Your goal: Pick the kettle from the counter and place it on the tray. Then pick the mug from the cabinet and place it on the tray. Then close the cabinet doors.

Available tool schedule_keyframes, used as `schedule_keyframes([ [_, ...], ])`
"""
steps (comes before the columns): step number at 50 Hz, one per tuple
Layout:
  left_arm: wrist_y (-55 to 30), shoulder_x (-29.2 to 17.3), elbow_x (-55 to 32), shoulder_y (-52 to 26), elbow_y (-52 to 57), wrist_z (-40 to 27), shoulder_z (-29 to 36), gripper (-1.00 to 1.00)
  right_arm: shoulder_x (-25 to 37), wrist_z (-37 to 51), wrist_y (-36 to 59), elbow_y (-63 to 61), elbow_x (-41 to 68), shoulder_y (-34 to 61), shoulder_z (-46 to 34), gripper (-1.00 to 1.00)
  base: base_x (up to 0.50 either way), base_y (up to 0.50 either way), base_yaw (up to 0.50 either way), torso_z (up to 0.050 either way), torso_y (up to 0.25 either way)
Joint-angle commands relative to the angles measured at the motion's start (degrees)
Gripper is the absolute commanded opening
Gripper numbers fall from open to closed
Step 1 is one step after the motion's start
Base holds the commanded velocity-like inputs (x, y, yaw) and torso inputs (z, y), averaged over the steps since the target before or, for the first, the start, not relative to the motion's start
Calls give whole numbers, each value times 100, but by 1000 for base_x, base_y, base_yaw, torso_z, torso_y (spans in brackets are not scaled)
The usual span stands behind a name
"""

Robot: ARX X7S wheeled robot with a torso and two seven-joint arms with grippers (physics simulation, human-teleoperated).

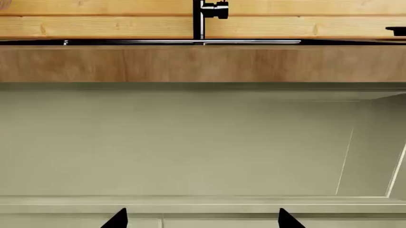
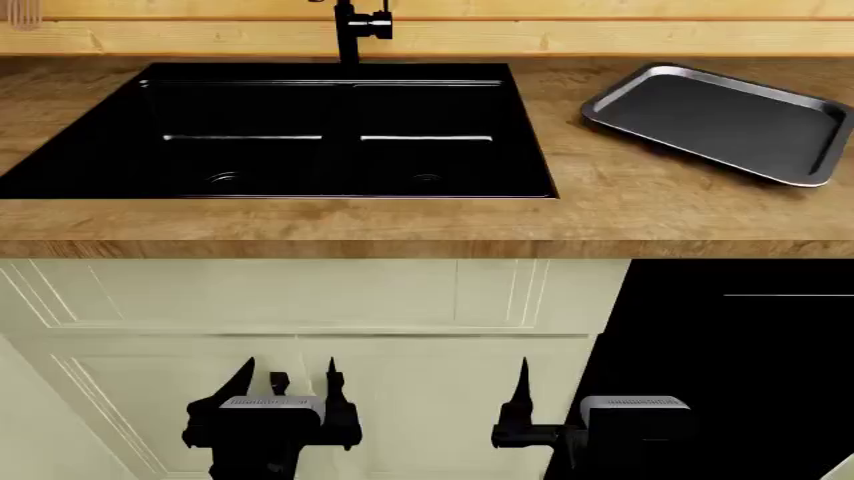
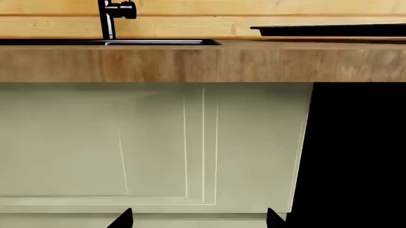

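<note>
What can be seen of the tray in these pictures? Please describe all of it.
The tray is a flat, dark grey rectangle with rounded corners and a raised silvery rim, and it looks like metal. It lies on the brown wooden counter, to the right of the black sink and turned at an angle to the counter's edge. Nothing lies on it and no gripper touches it. In the right wrist view it shows edge-on as a thin dark strip.

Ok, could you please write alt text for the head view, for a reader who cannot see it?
An empty dark grey tray lies on the wooden counter, to the right of a black double sink with a black faucet. Below, both the left gripper and the right gripper hang open and hold nothing in front of pale cabinet doors, beside a dark opening.
</note>
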Motion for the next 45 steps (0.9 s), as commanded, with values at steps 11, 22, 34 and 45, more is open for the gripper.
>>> schedule_keyframes([
  [11,-156,-276,-341,-71,250,-416,148,100,271,349,290,-308,205,-31,-288,100,0,0,0,0,0],
  [22,-2778,-656,-529,-1027,3296,-748,28,100,421,516,553,-1108,214,-207,-425,100,0,0,0,45,5],
  [34,-6176,-1004,-603,-4238,4252,-902,337,100,531,634,758,-1571,322,-261,-470,100,0,0,0,50,5],
  [45,-7182,-610,-527,-8794,1287,-908,892,100,600,713,802,-1655,369,-275,-590,100,0,0,0,50,6],
])
